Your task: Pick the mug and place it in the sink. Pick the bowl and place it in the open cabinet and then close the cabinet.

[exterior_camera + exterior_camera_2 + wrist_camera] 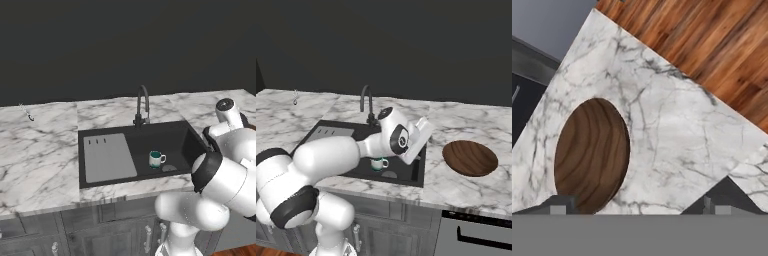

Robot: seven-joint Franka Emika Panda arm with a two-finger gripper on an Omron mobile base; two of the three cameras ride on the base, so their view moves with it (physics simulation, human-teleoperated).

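Two-finger gripper (pixel 637 207) seen spread wide, nothing held, above marble counter (pixel 677 130). Wide dark-brown wooden bowl (pixel 470 158) noted on counter right of black rectangular sink (pixel 187 135). Small white teal-lined mug (pixel 156 159) recorded upright inside sink.

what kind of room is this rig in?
A rendered kitchen, by the look of it: a marble counter with a black sink and arched faucet, grey cabinets below, a mug in the basin, and a wooden bowl.

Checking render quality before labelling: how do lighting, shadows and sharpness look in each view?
Left base view: flat, even light, dark backdrop, mug soft-edged in the sink. Right base view: bowl evenly lit, no glare. Hand view: bowl tilted, stretched oval, wood grain sharp.
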